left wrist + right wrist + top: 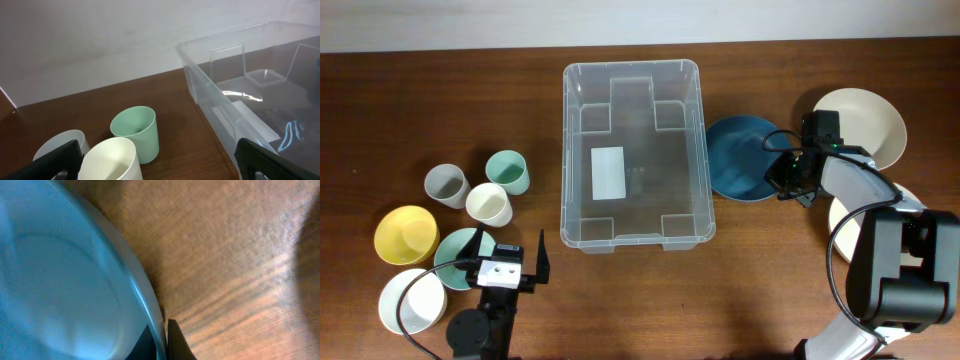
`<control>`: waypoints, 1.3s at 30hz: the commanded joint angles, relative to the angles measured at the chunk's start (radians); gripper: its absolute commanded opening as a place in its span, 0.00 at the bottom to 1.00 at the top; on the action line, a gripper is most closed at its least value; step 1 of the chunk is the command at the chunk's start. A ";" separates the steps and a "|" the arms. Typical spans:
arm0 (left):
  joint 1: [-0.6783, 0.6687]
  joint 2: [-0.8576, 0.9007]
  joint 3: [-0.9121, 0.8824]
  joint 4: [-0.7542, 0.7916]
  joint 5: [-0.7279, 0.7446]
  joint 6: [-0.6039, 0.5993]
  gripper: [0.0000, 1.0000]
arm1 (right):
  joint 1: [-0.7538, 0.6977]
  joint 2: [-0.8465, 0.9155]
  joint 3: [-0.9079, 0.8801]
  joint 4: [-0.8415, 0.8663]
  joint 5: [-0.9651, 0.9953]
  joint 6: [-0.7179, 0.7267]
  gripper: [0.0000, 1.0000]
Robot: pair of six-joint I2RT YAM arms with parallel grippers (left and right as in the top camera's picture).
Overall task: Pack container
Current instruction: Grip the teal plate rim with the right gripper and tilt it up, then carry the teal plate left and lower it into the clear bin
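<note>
The large clear container stands mid-table with a white label on its base and nothing inside; its far left corner shows in the left wrist view. A dark blue plate lies just right of it. My right gripper is shut on the blue plate's right rim; the wrist view shows the rim pinched between the two fingers. My left gripper is open and empty at the front left, in front of a white cup and a mint green cup.
At the left stand a grey cup, mint cup, white cup, yellow bowl, teal bowl and white bowl. A cream bowl and a white plate lie at the right.
</note>
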 commanded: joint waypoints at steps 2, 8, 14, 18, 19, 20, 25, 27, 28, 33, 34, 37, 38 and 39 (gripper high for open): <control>-0.002 -0.007 -0.002 -0.005 0.014 0.012 0.99 | -0.003 -0.029 -0.018 0.046 -0.010 0.004 0.04; -0.002 -0.007 -0.002 -0.005 0.014 0.012 0.99 | -0.003 -0.192 -0.017 0.135 -0.011 0.001 0.04; -0.002 -0.007 -0.002 -0.005 0.014 0.012 0.99 | -0.003 -0.346 -0.012 0.164 0.024 0.002 0.04; -0.002 -0.007 -0.002 -0.005 0.014 0.012 0.99 | -0.003 -0.361 -0.012 0.146 0.024 0.002 0.04; -0.002 -0.007 -0.002 -0.005 0.014 0.012 0.99 | -0.003 -0.358 -0.012 0.135 0.029 0.001 0.04; -0.002 -0.007 -0.002 -0.005 0.014 0.012 1.00 | -0.003 -0.354 -0.012 0.120 0.032 0.000 0.04; -0.002 -0.007 -0.002 -0.005 0.014 0.012 0.99 | 0.018 -0.348 -0.012 0.094 -0.063 -0.389 0.04; -0.002 -0.007 -0.002 -0.005 0.014 0.012 0.99 | 0.029 -0.348 -0.010 0.036 -0.086 -0.648 0.08; -0.002 -0.007 -0.002 -0.005 0.014 0.012 0.99 | 0.034 -0.348 -0.009 -0.009 -0.082 -0.783 0.11; -0.002 -0.007 -0.002 -0.005 0.014 0.012 0.99 | 0.044 -0.346 -0.009 -0.210 -0.082 -1.209 0.44; -0.002 -0.007 -0.002 -0.005 0.014 0.012 0.99 | 0.045 -0.346 -0.009 -0.224 -0.082 -1.238 0.56; -0.002 -0.007 -0.002 -0.005 0.014 0.012 0.99 | 0.060 -0.346 -0.009 -0.208 -0.080 -1.239 0.64; -0.002 -0.007 -0.002 -0.005 0.014 0.012 0.99 | 0.072 -0.346 -0.009 -0.196 -0.077 -1.246 0.64; -0.002 -0.007 -0.002 -0.005 0.014 0.012 0.99 | 0.096 -0.345 -0.009 -0.181 -0.064 -1.280 0.64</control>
